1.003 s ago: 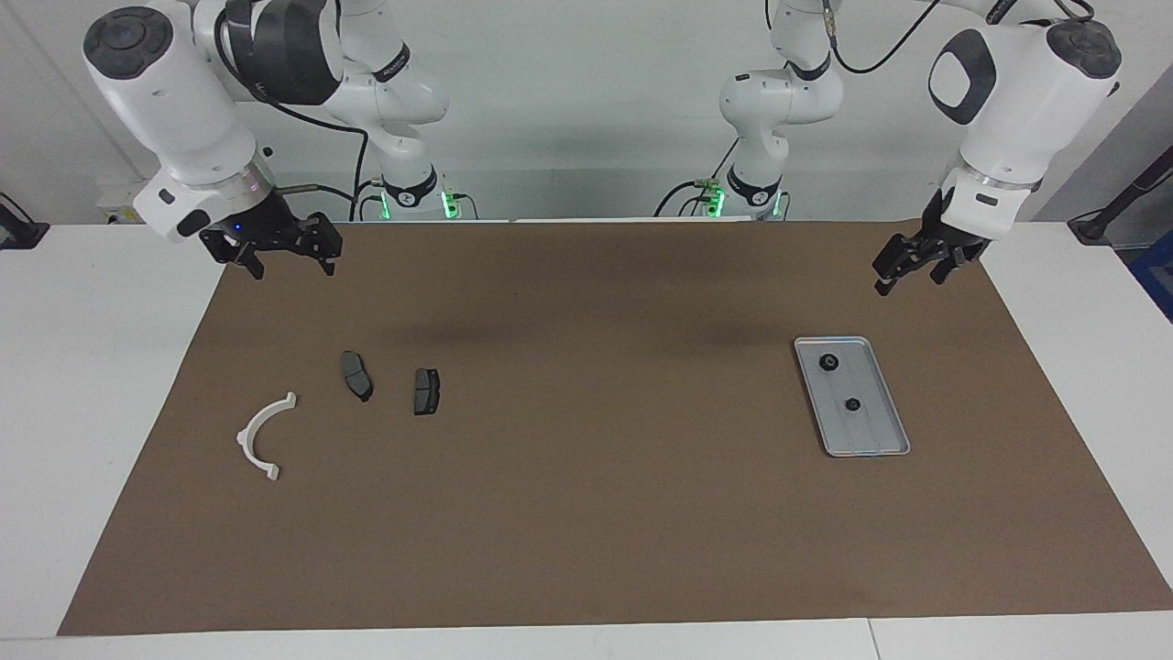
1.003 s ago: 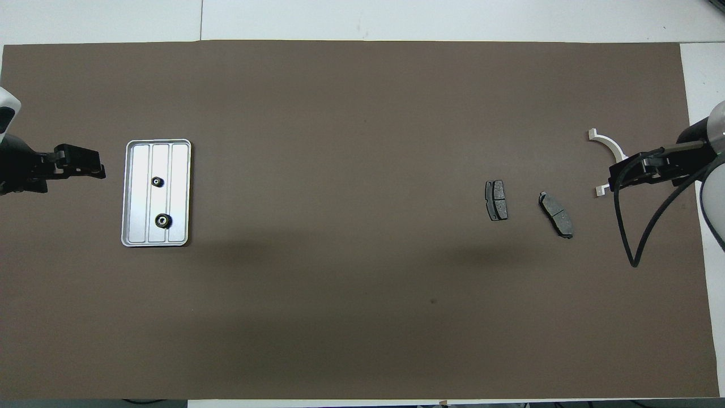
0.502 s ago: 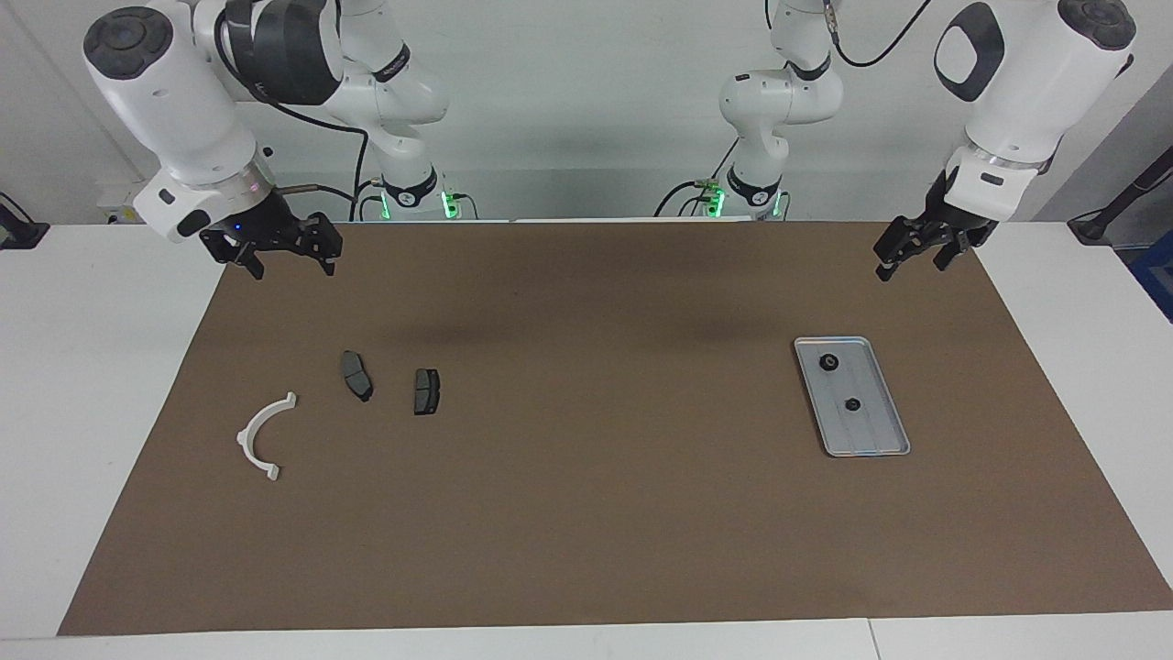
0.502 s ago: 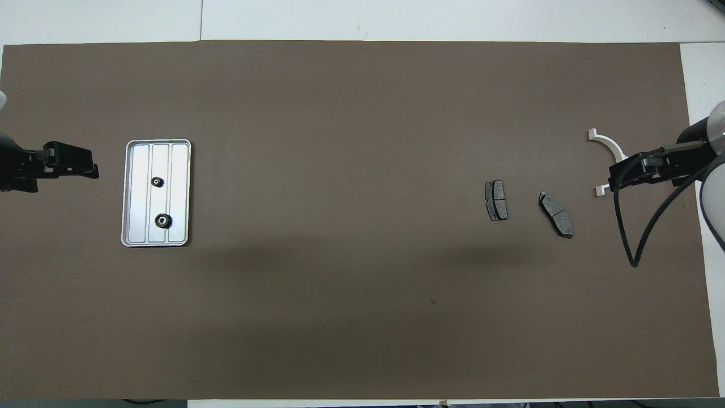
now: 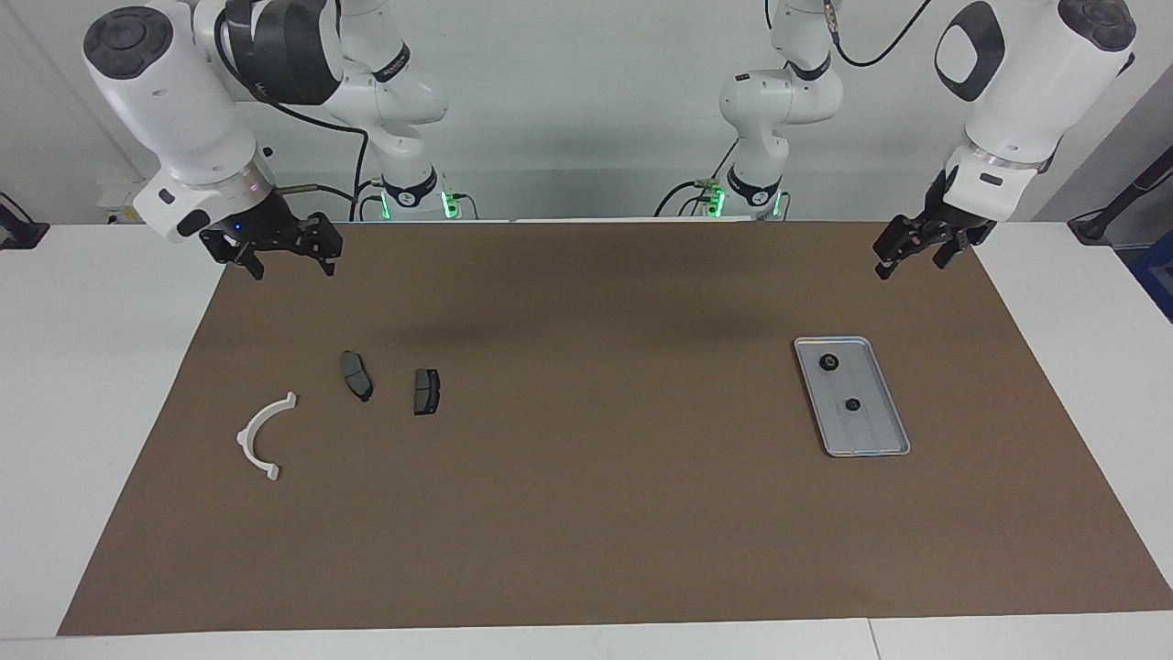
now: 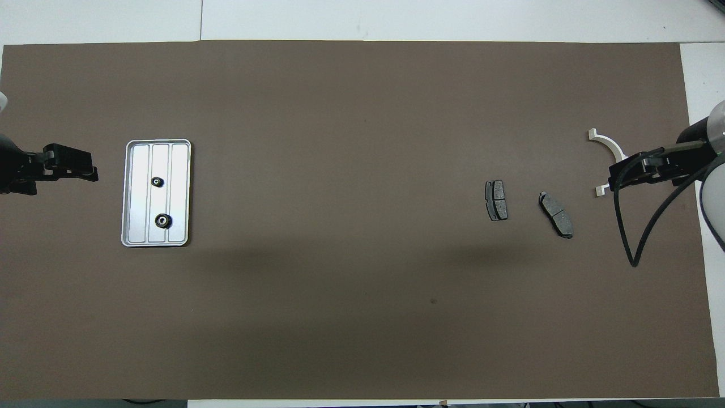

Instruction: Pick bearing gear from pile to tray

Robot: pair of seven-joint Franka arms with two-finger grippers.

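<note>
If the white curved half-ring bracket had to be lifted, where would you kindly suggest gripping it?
Probably at the middle of the white curved half-ring bracket, coming straight down. It lies flat on the brown mat, apart from the brake pads, and the band is narrow there, so fingers could straddle its inner and outer edges.

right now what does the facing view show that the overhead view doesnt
Only the facing view shows much of both arms, with the left hand and right hand raised off the mat, both open and empty. Only the overhead view shows the tray's lengthwise ribs clearly. Both show two bearing gears in the tray, two brake pads and the white bracket.
</note>
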